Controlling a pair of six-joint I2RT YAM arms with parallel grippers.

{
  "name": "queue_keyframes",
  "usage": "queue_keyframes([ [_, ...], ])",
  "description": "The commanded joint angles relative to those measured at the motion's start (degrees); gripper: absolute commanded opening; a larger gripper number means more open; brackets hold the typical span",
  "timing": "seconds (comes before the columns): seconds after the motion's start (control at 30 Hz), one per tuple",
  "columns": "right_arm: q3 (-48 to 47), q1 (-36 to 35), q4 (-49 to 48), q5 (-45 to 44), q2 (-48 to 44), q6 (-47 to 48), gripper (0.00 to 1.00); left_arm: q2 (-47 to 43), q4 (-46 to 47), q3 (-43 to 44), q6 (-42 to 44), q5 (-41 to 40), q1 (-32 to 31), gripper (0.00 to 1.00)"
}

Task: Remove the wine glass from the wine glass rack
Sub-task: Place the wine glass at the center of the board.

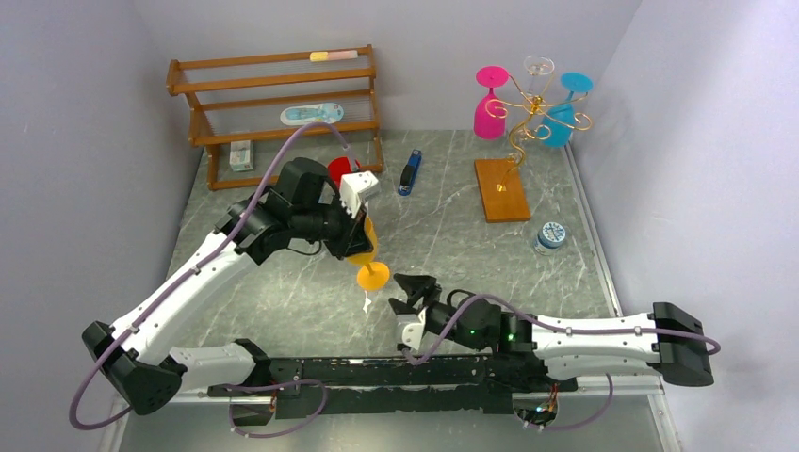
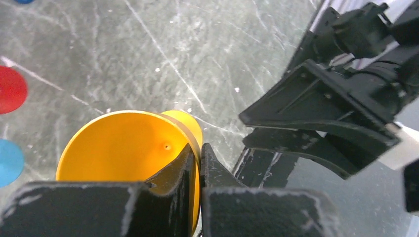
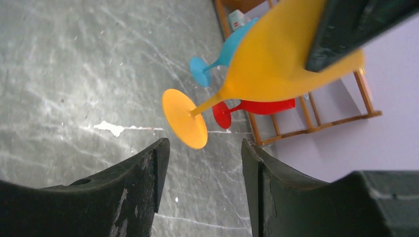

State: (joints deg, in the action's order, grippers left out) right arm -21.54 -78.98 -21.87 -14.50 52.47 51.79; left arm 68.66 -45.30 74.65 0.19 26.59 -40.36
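The left tool [image 2: 199,157] grips the bowl rim of the orange wine glass [image 1: 371,273], tilted above the desk [image 1: 283,297], well apart from the wine glass rack [image 1: 501,191]. The right tool [image 1: 415,285] stands open and empty beside the glass foot.

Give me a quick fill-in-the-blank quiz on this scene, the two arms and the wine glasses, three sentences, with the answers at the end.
1. The left gripper pinches the orange wine glass by its rim, while the right gripper has its jaws ____.
2. The number of glasses hanging on the wine glass rack is ____.
3. Beside the pink glass and the clear glass hangs a ____ one.
Missing words: open; three; blue.
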Motion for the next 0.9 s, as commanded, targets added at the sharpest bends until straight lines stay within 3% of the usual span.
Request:
queue_keyframes([
  [0.0,1.60,-0.09,-7.56,-3.59,-2.20,-6.64,0.59,-2.15,1.49,0.80,-3.10,-10.29,-0.45,0.05],
  [0.17,3.00,-0.07,-19.89,-21.44,-3.07,-17.53,0.61,-4.01,2.37,-1.81,-6.22,-22.63,-0.38,0.05],
  [0.27,1.56,-0.12,-19.45,-26.76,-4.02,-24.46,0.61,-6.04,4.03,-4.49,-7.97,-30.24,-0.35,0.05],
  [0.37,-0.41,-0.08,-16.04,-30.74,-4.45,-29.63,0.63,-7.02,4.67,-5.54,-9.12,-33.29,-0.38,0.05],
  [0.57,-3.44,0.48,-14.28,-46.84,-5.21,-40.23,0.82,-4.71,5.64,-7.50,-10.34,-33.09,-0.34,0.05],
  [0.67,-5.89,3.89,-4.30,-41.01,-7.36,-47.69,0.83,-2.67,4.48,-8.03,-11.78,-37.54,-0.42,0.05],
  [0.73,-9.29,10.73,6.87,-37.51,-8.32,-59.85,0.84,-0.60,2.52,-7.68,-12.41,-41.38,-0.39,0.05],
  [0.8,-12.86,19.99,18.05,-28.33,-8.76,-71.46,0.84,0.79,2.32,-8.36,-12.72,-43.27,-0.39,0.05],
  [0.87,-14.62,28.52,21.60,-16.01,-8.83,-75.56,0.84,1.51,3.19,-9.27,-13.45,-43.68,-0.31,0.05],
])
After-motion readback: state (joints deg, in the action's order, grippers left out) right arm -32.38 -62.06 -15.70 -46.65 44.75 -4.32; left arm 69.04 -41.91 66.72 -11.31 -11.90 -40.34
